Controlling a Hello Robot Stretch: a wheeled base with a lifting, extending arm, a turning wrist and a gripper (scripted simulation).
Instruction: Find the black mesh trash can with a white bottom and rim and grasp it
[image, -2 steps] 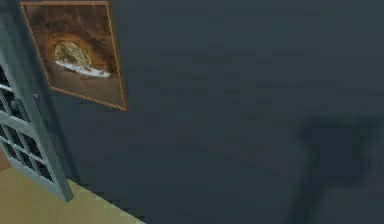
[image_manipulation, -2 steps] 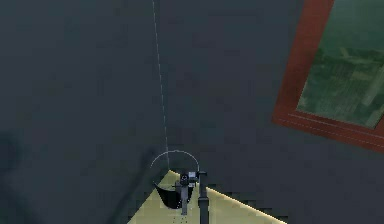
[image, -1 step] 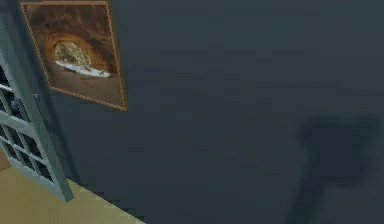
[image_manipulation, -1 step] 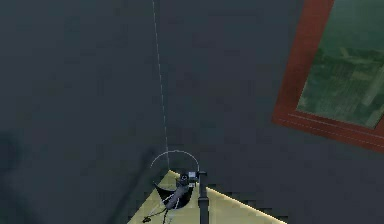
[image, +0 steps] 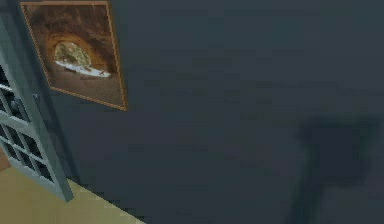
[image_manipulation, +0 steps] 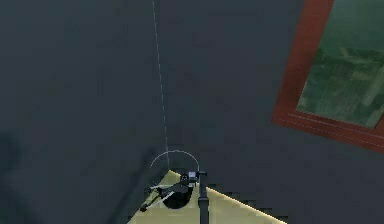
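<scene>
- Grey-blue wall (image: 230, 100) takes most of both views, so I judge that the robot stands close to it, and I give every place relative to this wall.
- High on the wall, at the forward view's left, hangs an orange-framed painting (image: 78, 50). At the wall's left end is a door with glass panes (image: 22, 130), and a pale wooden floor (image: 40, 205) meets the wall's foot.
- In the arm side view, a red-framed picture (image_manipulation: 340, 65) hangs high on the wall at the right. Both pictures are probably hung at a height where people can look at them.
- At the wall's foot, beside the wall's corner line, a thin pale arc (image_manipulation: 175, 152) curves above the floor. I judge it to be the white rim of the trash can (image_manipulation: 177, 166), put in the corner to be out of the way. Its black mesh is hard to separate from the dark wall.
- The arm (image_manipulation: 202, 208) reaches toward the wall's foot, with the gripper (image_manipulation: 152, 197) just under the arc. It is low, I think, because the can stands on the floor.
- How wide the fingers stand cannot be told. I also cannot tell whether the gripper holds anything or touches the can, because that thing is at or behind it.
- In my judgement the finding is done and the grasp is the step in hand.
</scene>
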